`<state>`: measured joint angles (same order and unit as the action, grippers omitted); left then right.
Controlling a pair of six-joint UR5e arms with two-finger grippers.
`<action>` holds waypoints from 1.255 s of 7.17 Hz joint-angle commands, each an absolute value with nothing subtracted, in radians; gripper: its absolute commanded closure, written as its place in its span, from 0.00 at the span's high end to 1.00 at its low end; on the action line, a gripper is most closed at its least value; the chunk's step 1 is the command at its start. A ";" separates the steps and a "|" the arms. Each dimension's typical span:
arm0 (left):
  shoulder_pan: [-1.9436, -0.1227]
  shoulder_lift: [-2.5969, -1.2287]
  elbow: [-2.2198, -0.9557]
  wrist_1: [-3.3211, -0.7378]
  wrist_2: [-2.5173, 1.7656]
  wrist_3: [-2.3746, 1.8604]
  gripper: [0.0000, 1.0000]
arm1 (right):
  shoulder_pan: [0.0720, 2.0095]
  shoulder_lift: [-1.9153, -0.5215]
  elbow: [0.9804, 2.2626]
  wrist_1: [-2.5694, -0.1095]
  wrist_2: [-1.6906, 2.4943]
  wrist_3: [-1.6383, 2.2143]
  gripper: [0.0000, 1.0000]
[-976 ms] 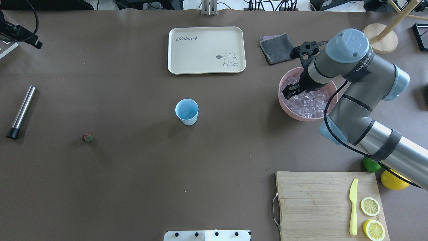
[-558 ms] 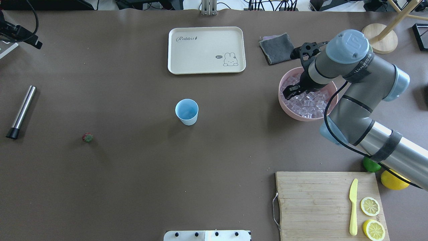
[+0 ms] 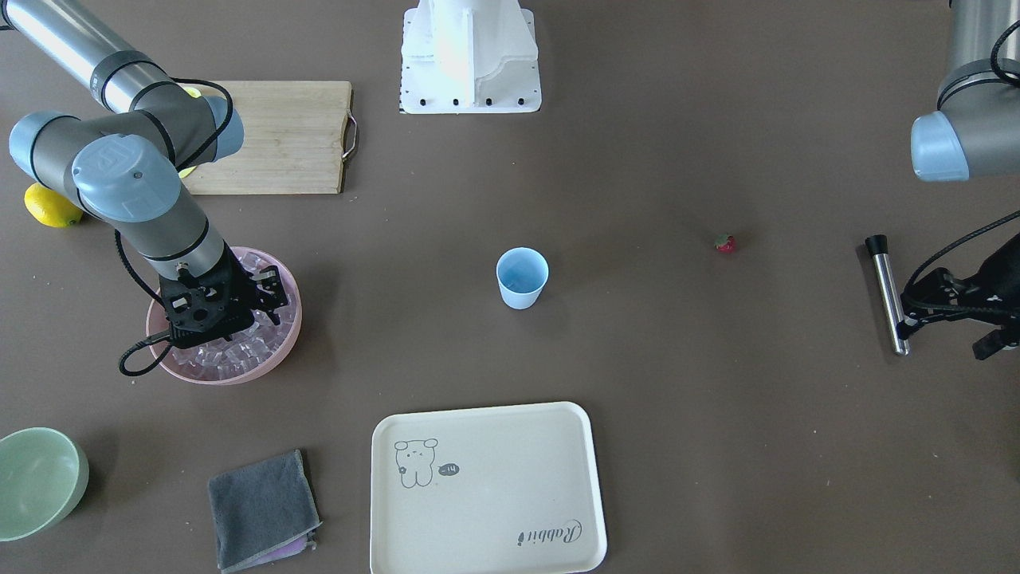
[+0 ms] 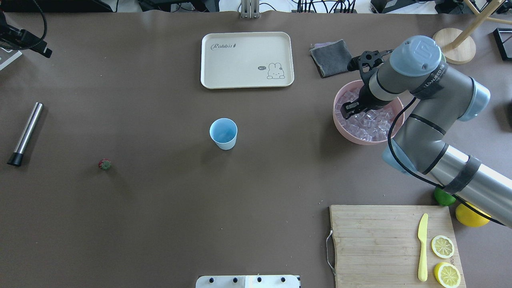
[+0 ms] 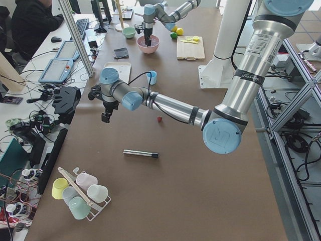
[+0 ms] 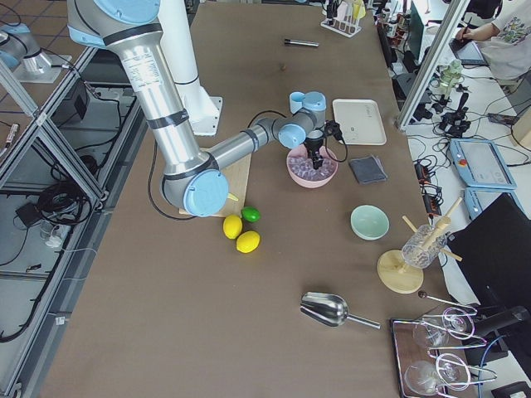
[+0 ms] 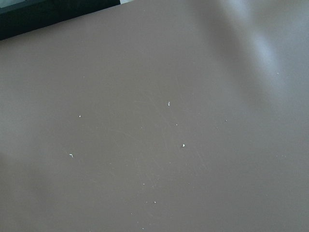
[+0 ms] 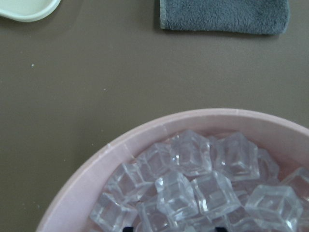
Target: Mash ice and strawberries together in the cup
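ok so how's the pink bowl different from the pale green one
The pink bowl is heaped with ice cubes; the pale green bowl looks empty. The right gripper hangs over the pink bowl with its jaws apart at the ice cubes; nothing is at the pale green bowl. The pale green bowl sits nearer the operators' side of the table than the pink bowl. Both are round, plain and upright.

Brown table (image 4: 160,220), cluttered side desk (image 5: 47,55).
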<state>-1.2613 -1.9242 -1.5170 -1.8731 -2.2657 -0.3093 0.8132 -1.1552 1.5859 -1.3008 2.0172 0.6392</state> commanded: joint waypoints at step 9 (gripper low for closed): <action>-1.256 -1.922 -1.511 -1.876 -2.266 -0.310 0.98 | 0.813 -1.158 1.592 -1.301 2.014 0.676 0.22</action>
